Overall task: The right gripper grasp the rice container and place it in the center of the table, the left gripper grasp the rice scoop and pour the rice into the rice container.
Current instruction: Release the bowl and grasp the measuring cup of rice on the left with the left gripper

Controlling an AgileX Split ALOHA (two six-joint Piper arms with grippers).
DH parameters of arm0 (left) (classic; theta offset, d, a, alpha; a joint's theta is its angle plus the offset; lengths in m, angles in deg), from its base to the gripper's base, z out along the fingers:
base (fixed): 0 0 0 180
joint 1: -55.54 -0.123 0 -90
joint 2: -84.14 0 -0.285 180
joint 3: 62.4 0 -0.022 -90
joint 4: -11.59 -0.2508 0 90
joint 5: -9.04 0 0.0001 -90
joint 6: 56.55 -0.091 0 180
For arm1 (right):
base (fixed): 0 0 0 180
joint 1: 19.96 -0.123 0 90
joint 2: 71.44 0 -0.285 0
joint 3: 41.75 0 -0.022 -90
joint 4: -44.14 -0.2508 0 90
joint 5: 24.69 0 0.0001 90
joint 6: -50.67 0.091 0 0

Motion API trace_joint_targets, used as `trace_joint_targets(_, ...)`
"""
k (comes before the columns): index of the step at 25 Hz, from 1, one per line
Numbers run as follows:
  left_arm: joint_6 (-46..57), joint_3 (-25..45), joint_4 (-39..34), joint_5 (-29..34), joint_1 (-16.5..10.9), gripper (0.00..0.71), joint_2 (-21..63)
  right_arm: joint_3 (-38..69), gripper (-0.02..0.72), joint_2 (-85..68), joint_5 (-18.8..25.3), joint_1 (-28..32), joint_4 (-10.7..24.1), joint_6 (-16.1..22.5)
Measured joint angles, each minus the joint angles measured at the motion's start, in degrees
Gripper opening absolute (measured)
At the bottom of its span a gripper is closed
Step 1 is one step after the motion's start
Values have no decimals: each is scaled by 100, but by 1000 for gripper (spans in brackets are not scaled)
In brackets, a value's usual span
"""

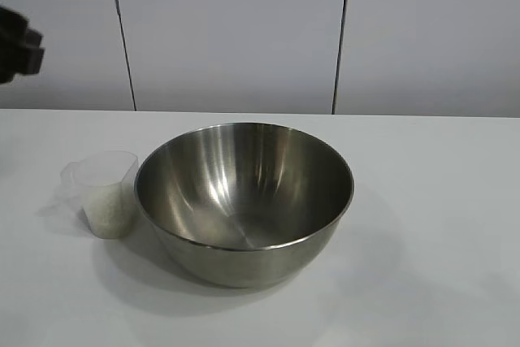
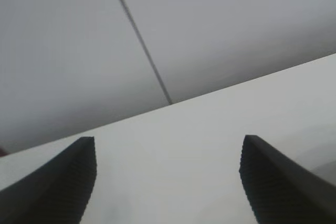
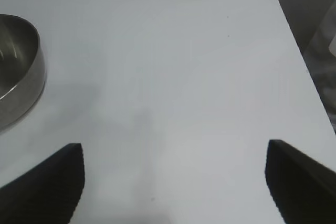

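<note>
The big shiny steel bowl (image 1: 244, 201) sits mid-frame on the white table (image 1: 439, 225), touching the small clear plastic cup (image 1: 103, 193) of white rice (image 1: 108, 215) at its left; both grippers, left (image 2: 168, 182) and right (image 3: 173, 182), have jaws wide, holding nothing

This looks like a robot test bay or lab, not a home kitchen. A plain white bench (image 1: 439, 201) with a matte, unmarked top carries the things, and behind the bench rises a bare pale-grey panelled wall (image 1: 236, 30) split by thin dark vertical seams (image 1: 341, 34). Nothing decorates that wall. On the bench stand only a shiny steel bowl (image 1: 244, 201) and, just beside the bowl, a small clear plastic cup (image 1: 104, 193) with white grains, laid out like props. A black machine part (image 1: 18, 45) juts in above the bench, well apart from the bowl.
</note>
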Motion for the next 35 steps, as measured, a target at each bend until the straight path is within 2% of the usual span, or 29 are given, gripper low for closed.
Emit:
trace_joint_targets(2, 469, 313, -12, -424, 0, 542, 0, 0, 640, 0, 0, 0, 0, 0)
trace_joint_targets(5, 1771, 700, -192, -872, 0, 542, 0, 0, 640, 0, 0, 0, 0, 0)
trace_joint_targets(8, 3261, 1061, -997, -1270, -156, 541, 17, 5, 640, 0, 0, 0, 0, 0)
trace_joint_targets(10, 3867, 1273, -1979, -1419, -387, 540, 37, 32, 640, 0, 5, 0, 0, 0)
trace_joint_targets(13, 4267, 1518, -3306, -1511, -883, 517, 57, 56, 639, 0, 5, 0, 0, 0)
trace_joint_targets(16, 4345, 1712, -4128, -1511, -1457, 490, 57, 56, 639, 0, 5, 0, 0, 0)
trace_joint_targets(18, 4444, 1748, -4586, -1630, -1669, 482, -35, 56, 639, 0, 11, 0, 0, 0)
trace_joint_targets(22, 4474, 1748, -5112, -2120, -1731, 476, -963, 56, 639, 0, 11, -115, 0, 0)
trace_joint_targets(28, 4558, 1578, -5131, -2144, -1731, 477, -2618, 56, 639, 0, 11, -217, 0, 0)
trace_joint_targets(35, 4553, 1187, -5131, -2160, -1731, 477, -3346, 56, 639, 0, 11, -217, 0, 0)
